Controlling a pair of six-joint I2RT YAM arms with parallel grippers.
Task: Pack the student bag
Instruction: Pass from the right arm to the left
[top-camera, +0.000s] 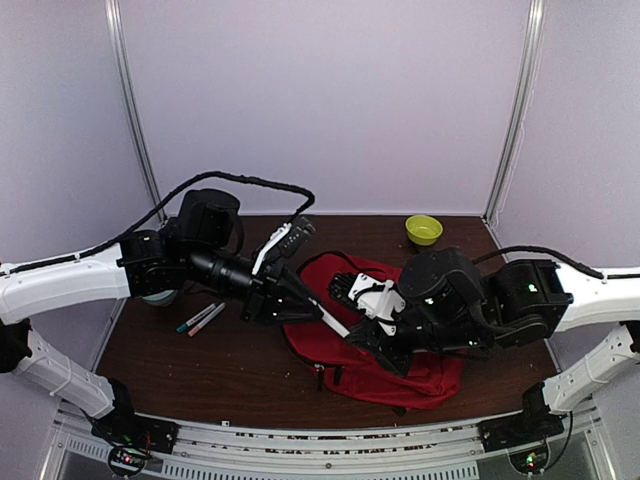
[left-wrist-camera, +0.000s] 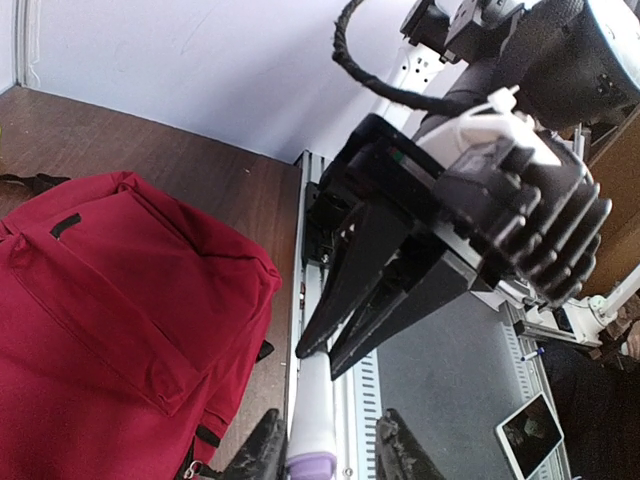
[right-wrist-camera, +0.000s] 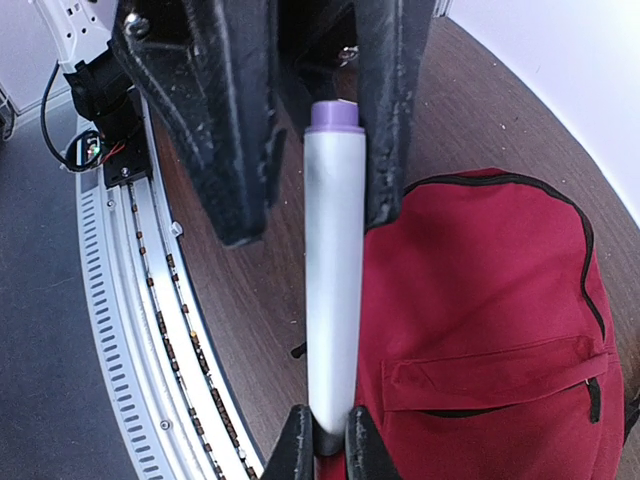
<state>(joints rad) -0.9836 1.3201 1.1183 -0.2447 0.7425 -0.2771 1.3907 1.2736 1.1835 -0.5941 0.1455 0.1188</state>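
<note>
Brown table (top-camera: 200, 370) before pale lilac walls (top-camera: 330, 100), top view: the red student bag (top-camera: 400, 378) lies flat at centre-right. Above it the left gripper (top-camera: 318, 308) and right gripper (top-camera: 352, 335) meet at a white marker (top-camera: 335, 322). Left wrist view: left jaws spread about the marker's purple cap, a gap showing. Right wrist view: right fingers (right-wrist-camera: 300, 445) pinch the marker's dark end, with the bag on the table below, front pocket up.
</note>
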